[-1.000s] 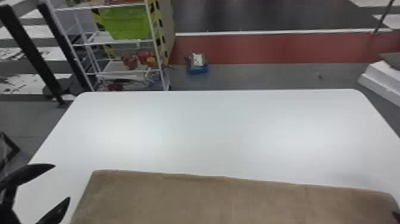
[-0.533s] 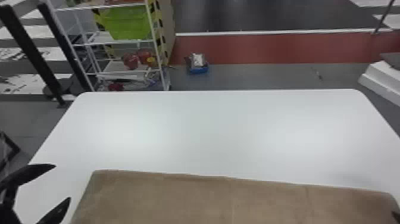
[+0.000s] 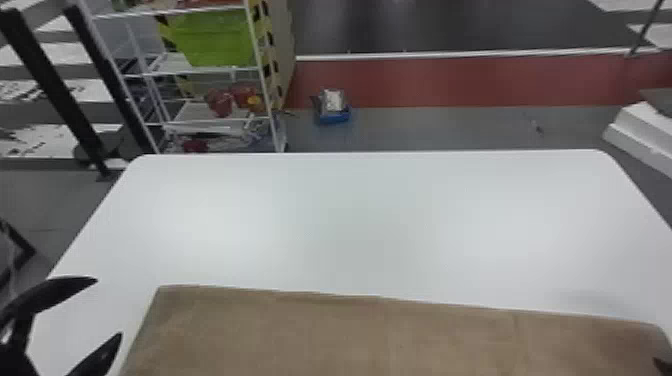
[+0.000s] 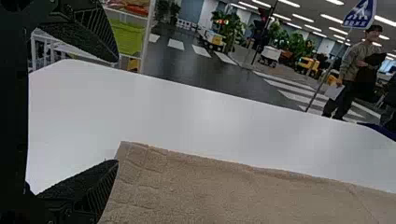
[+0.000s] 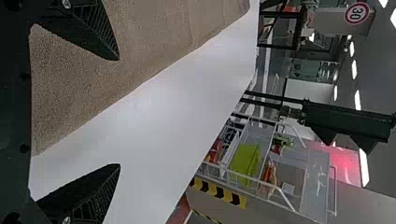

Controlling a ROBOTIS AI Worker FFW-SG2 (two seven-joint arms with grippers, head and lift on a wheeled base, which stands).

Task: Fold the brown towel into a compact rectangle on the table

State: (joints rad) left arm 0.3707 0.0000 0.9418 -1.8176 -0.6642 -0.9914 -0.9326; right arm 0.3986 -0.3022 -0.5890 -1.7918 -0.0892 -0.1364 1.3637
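Observation:
My left gripper point(image 3: 110, 306) stands open at the left side of the table, beside the left end of the brown towel point(image 3: 370, 335). The towel lies flat across the near part of the table, its far edge running nearly straight. In the left wrist view the fingers of my left gripper point(image 4: 117, 112) are apart, the lower one by the towel's corner point(image 4: 135, 158). At the right edge of the head view a dark tip of my right gripper point(image 3: 664, 366) shows over the towel's right end. In the right wrist view, my right gripper point(image 5: 119, 112) is open, with towel point(image 5: 84, 79) and table beyond its fingers.
The white table point(image 3: 360, 225) extends beyond the towel to its rounded far corners. Behind it stand a white rack point(image 3: 265, 75) with a green bin point(image 3: 215, 40) and a small blue object point(image 3: 332, 107) on the floor.

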